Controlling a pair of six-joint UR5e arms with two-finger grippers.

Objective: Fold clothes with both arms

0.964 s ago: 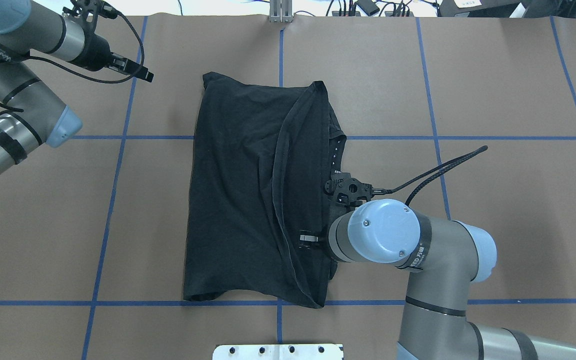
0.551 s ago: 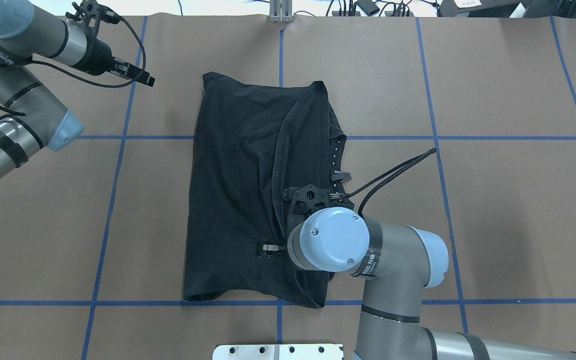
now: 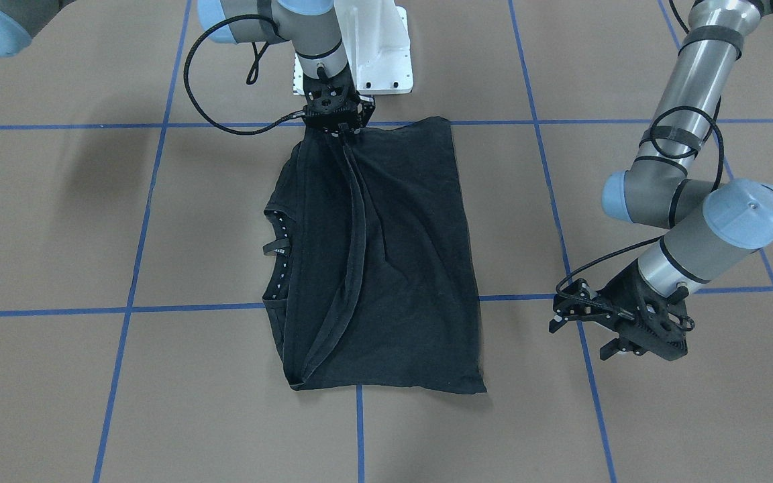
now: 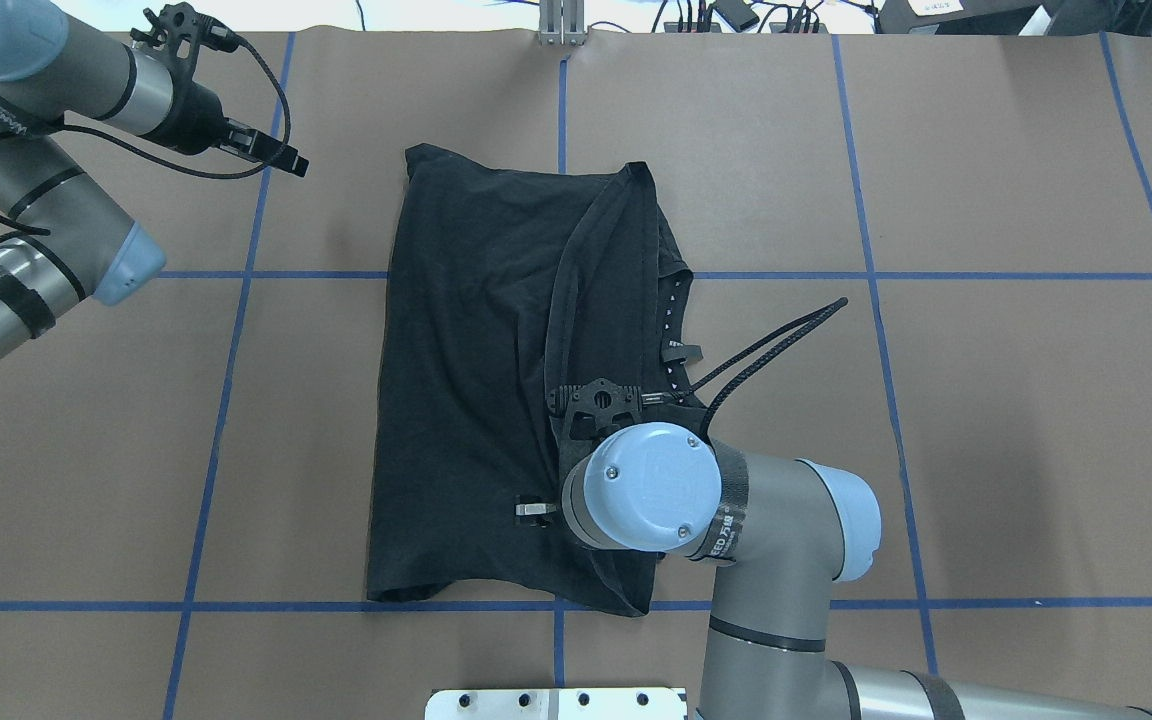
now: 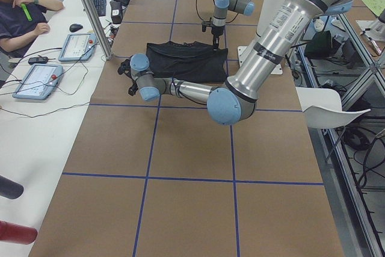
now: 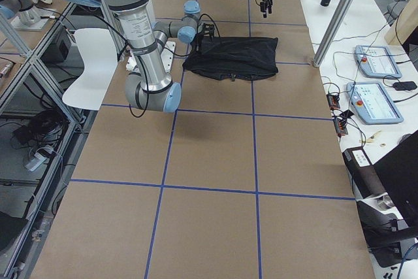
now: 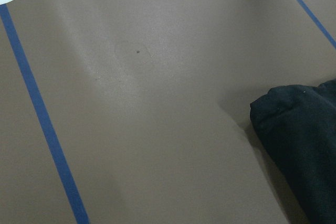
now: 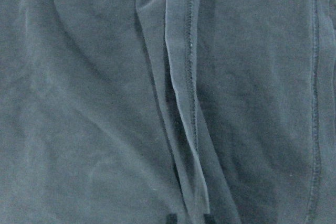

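The clothes are one black T-shirt (image 4: 466, 380) (image 3: 413, 268), lying partly folded in the middle of the brown table, collar to the robot's right. A raised ridge of hem (image 3: 353, 221) runs along it up to my right gripper (image 3: 340, 133). That gripper is closing on this edge near the shirt's robot-side end, and the right wrist view shows the fold between its fingertips. From overhead its own wrist (image 4: 651, 485) hides it. My left gripper (image 4: 286, 160) (image 3: 561, 320) hovers off the shirt's far left corner, open and holding nothing. Its wrist view shows that corner (image 7: 294, 129).
The white pedestal base (image 3: 380, 47) sits just behind the shirt. Blue tape lines (image 4: 226, 400) grid the table. A metal post (image 4: 561, 20) stands at the far edge. A person (image 5: 21, 10) sits at a side table with tablets (image 5: 39, 79).
My right gripper has moved left over the shirt, without moving the cloth. The left arm has only shifted slightly.
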